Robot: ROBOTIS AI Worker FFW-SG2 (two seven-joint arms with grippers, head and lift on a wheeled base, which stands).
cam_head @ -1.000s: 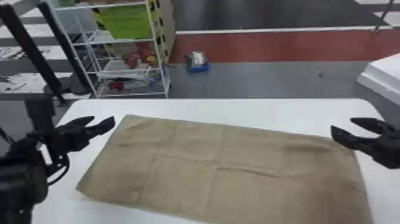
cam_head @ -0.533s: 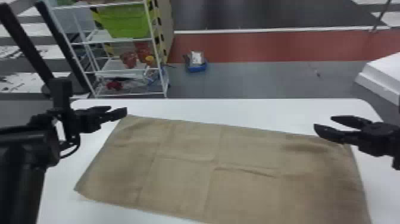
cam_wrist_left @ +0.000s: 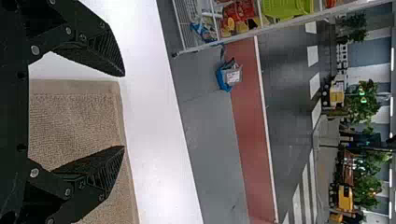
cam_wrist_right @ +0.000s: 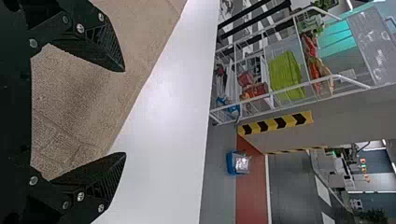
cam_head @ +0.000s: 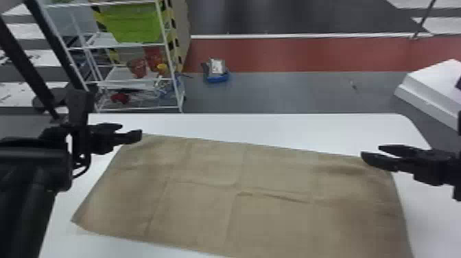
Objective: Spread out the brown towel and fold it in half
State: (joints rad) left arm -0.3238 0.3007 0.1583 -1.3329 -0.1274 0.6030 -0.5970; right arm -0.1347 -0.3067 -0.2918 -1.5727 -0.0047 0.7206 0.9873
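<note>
The brown towel [cam_head: 267, 212] lies spread over the white table with shallow creases near its middle. At its far left corner is my left gripper [cam_head: 132, 131], open; in the left wrist view the left gripper [cam_wrist_left: 124, 112] has the towel's corner [cam_wrist_left: 93, 116] between its fingers. My right gripper [cam_head: 372, 152] stands open at the far right corner. In the right wrist view the right gripper [cam_wrist_right: 125, 113] is parted over the towel's edge [cam_wrist_right: 93, 102]. Neither is closed on cloth.
The white table [cam_head: 260, 128] shows beyond the towel's far edge and along both sides. Behind it stand a white rack [cam_head: 130, 77] with a green bin [cam_head: 133, 25], a blue item [cam_head: 216, 75] on the floor and a white block [cam_head: 435, 89] at right.
The left gripper has moved right and onto the towel's far left corner. My right gripper has come down at the far right corner. The towel has stayed nearly as it was.
</note>
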